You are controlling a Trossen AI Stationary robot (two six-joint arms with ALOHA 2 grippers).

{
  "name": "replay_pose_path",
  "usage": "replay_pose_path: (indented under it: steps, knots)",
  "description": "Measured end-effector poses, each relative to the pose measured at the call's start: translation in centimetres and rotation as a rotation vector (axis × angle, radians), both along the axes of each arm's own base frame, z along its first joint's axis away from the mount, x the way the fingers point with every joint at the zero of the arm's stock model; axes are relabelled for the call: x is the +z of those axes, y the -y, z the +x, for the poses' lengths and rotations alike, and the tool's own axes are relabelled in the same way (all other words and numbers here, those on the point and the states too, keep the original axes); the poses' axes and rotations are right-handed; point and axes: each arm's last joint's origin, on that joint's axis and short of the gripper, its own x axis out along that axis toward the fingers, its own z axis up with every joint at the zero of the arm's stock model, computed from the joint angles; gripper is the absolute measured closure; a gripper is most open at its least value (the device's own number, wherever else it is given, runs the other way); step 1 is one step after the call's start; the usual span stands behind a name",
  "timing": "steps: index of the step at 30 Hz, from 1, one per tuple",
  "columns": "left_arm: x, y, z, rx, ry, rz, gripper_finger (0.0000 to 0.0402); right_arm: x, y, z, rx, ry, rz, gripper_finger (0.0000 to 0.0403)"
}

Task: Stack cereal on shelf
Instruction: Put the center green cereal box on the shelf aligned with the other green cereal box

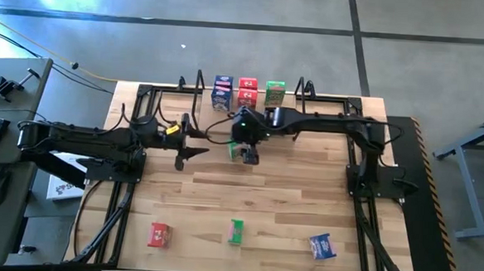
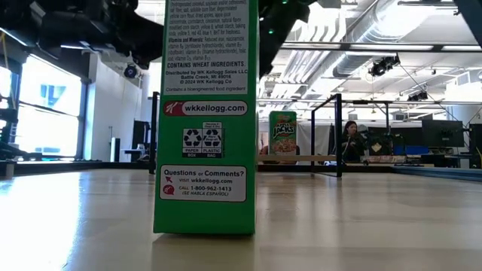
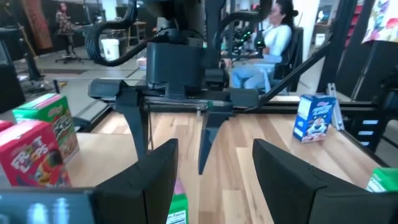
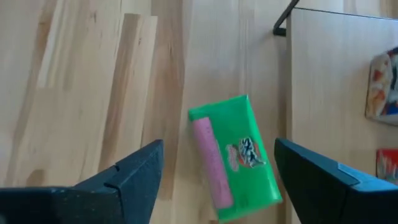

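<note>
1. The right gripper [image 1: 248,155] hangs near the table's middle, just in front of the shelf [image 1: 327,103], fingers spread wide and holding nothing.
2. Directly beneath it, the right wrist view shows a green cereal box [image 4: 235,157] standing upright on the planks between the open fingers, its top skewed relative to the plank seams. In the high view this box is partly hidden under the gripper.
3. The left gripper [image 1: 193,153] waits just left of it, fingers parted and empty.
4. On the shelf at the far edge, blue [image 1: 222,93], red [image 1: 247,92] and green [image 1: 275,92] boxes stand side by side.
5. Along the near edge sit a red box [image 1: 160,235], a green box [image 1: 236,231] and a blue box [image 1: 322,246], well apart.
6. Only the low view shows that near green box [image 2: 205,113] upright, long axis vertical.
</note>
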Motion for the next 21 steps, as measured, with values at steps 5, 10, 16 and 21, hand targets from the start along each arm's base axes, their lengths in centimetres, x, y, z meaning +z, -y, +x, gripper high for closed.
replay_pose_path:
  steps: [5, 10, 16, 21]
  knots:
    - [-0.2, 0.0, 0.1, 0.002, -0.01, 0.016, 0.0205, -0.9, 0.7, 1.3, 0.024, -0.053, -0.013, 0.0112]
    - [-0.2, 0.0, 0.1, 0.002, -0.011, 0.025, 0.0205, -1.5, 1.4, 1.5, 0.046, -0.089, -0.04, 0.0111]
    - [-0.2, 0.0, 0.1, 0.004, -0.013, 0.033, 0.0205, -1.8, 2.5, 1.1, 0.016, -0.115, -0.017, 0.012]
    - [-0.2, -0.1, 0.1, 0.024, -0.014, 0.027, 0.0205, -2.3, 2.9, 1.0, 0.016, -0.13, 0.06, 0.0152]
